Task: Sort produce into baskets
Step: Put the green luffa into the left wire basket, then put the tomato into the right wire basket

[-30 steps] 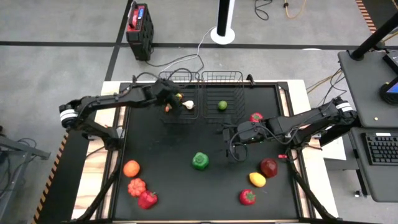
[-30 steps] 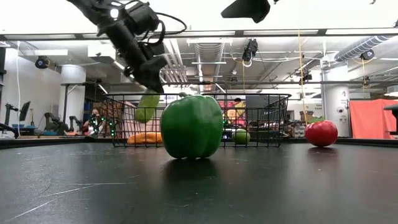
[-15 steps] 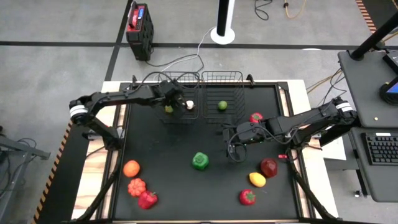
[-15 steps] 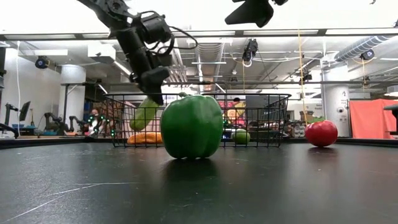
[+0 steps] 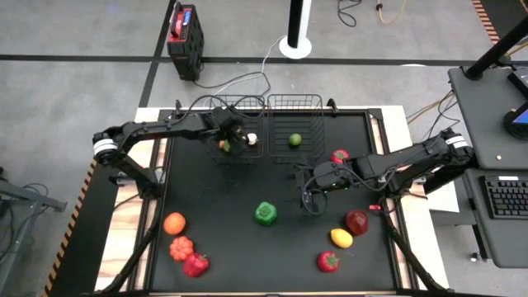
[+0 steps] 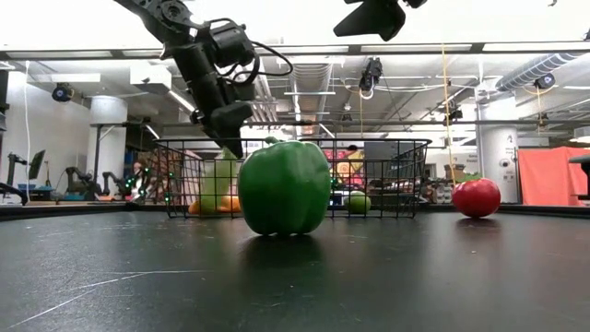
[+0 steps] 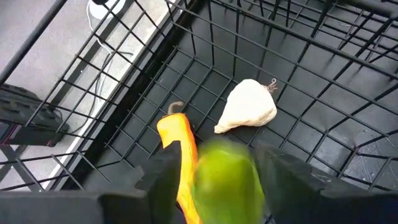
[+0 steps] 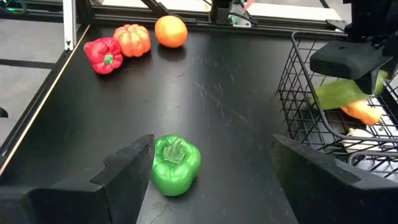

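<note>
Hanging over the left one of two wire baskets (image 5: 239,132) at the far side of the table (image 5: 214,214), the left gripper (image 5: 233,138) has its fingers parted, and a green cucumber (image 7: 225,182) sits blurred between them (whether the pads touch it I cannot tell); in the low view it stands tilted against the mesh below the fingers. That basket also holds one orange carrot (image 7: 180,149) and one white garlic bulb (image 7: 247,110). The second basket (image 5: 295,124), touching the first on its right, holds one lime-green fruit (image 5: 294,139). The right gripper (image 5: 304,183) hovers near the table's middle, fingers spread wide and holding nothing, with one green pepper (image 5: 265,214) on the table ahead of it. On the near left lie three pieces: an orange (image 5: 174,223), a ridged orange-red pumpkin (image 5: 181,247) and a red pepper (image 5: 195,264). On the right lie four: one red piece (image 5: 340,156) beside the right arm, a dark red apple (image 5: 356,222), a yellow lemon (image 5: 341,238) and another red piece (image 5: 328,261).
</note>
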You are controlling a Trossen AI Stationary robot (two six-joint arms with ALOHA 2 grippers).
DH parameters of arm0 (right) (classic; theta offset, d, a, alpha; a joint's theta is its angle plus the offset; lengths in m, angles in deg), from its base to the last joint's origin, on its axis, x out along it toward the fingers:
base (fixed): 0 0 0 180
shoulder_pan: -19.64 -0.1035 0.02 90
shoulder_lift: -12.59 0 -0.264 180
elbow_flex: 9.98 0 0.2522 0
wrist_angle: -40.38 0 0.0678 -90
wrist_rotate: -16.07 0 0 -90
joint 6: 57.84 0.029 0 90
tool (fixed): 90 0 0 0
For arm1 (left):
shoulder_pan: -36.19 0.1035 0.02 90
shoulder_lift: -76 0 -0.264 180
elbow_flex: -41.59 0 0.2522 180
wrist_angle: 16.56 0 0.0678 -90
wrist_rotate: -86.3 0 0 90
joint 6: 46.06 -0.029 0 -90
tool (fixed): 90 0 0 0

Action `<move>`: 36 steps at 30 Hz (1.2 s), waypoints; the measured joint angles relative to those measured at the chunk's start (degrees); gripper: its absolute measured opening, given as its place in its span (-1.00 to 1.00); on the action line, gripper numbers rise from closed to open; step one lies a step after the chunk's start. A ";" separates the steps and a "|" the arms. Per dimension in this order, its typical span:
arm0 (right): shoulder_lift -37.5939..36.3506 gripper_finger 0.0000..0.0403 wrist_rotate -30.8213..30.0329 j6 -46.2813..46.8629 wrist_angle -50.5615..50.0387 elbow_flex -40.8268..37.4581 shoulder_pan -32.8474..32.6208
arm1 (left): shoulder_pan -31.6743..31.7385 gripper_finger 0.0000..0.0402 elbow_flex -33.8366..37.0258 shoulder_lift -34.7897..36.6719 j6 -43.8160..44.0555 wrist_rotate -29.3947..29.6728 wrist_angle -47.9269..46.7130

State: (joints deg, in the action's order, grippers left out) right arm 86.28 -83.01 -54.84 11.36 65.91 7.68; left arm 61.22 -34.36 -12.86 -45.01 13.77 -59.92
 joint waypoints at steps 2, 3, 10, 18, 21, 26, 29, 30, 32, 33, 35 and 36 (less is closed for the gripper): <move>0.00 0.52 0.00 0.00 -0.07 0.00 0.00 | 0.00 0.00 0.02 0.00 -0.01 0.01 0.00; 0.00 0.52 0.01 0.00 -0.13 0.00 0.00 | 0.00 0.03 0.02 0.00 -0.01 0.02 0.01; 0.00 0.52 0.00 0.04 -0.46 0.00 0.00 | -0.28 0.11 0.09 0.83 0.13 0.02 -0.25; -0.13 0.52 0.04 3.61 -1.64 0.09 0.00 | -4.88 0.11 0.09 7.85 2.41 0.02 -1.42; -0.15 0.52 0.02 5.70 -2.79 0.15 0.00 | -8.59 0.11 0.09 11.19 4.50 0.00 -1.43; -0.17 0.52 0.02 10.98 -5.77 0.15 0.00 | -17.07 0.12 0.09 15.20 7.73 0.82 -1.16; -0.19 0.52 0.06 14.47 -7.96 0.17 0.00 | -23.64 0.12 0.09 16.02 9.43 6.07 -1.10; -0.20 0.52 0.04 15.78 -9.08 0.17 0.00 | -25.89 0.12 0.09 16.18 9.81 8.43 -1.15; -0.20 0.52 0.09 18.49 -11.59 0.17 0.00 | -30.26 0.12 0.09 16.28 10.63 13.22 -1.04; -0.20 0.52 0.13 19.98 -13.11 0.17 0.00 | -32.39 0.12 0.09 16.30 11.20 15.20 -1.02; -0.20 0.52 0.17 22.84 -16.02 0.18 0.00 | -36.27 0.12 0.09 16.31 12.57 18.53 -0.95; -0.20 0.52 0.21 24.23 -17.59 0.20 0.00 | -38.11 0.12 0.09 16.31 13.45 19.87 -0.91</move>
State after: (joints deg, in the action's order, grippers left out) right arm 86.09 -82.80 -30.61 -6.23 66.11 7.68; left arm 23.11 -34.27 3.45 -31.55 33.64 -60.82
